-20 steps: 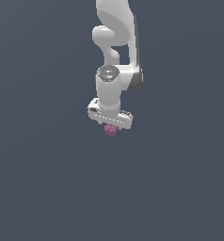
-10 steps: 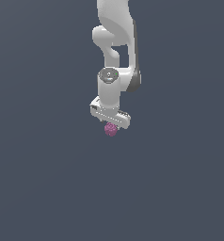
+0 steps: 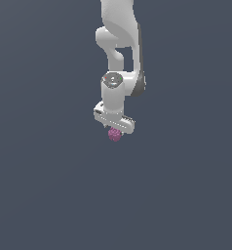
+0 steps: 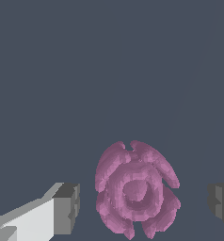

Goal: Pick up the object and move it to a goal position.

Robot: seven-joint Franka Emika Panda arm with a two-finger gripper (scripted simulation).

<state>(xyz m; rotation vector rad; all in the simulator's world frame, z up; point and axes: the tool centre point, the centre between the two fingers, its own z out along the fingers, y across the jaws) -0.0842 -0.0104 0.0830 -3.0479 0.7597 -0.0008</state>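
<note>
The object (image 3: 114, 135) is a tiny pink-magenta bumpy lump, seen just under the white hand in the exterior view. In the wrist view the object (image 4: 136, 192) sits between the two dark finger pads (image 4: 66, 208). A visible gap remains on each side of it. My gripper (image 3: 114, 132) hangs straight over the object, open, with one finger on each side and neither touching it. In the exterior view the fingertips are hidden behind the hand and the lump.
A flat, dark grey-blue surface (image 3: 49, 195) lies all around. The white arm (image 3: 120, 44) rises from the hand toward the exterior view's top edge. No other objects show.
The hand has turned slightly about its vertical axis and come down a little over the object. The object has stayed where it was.
</note>
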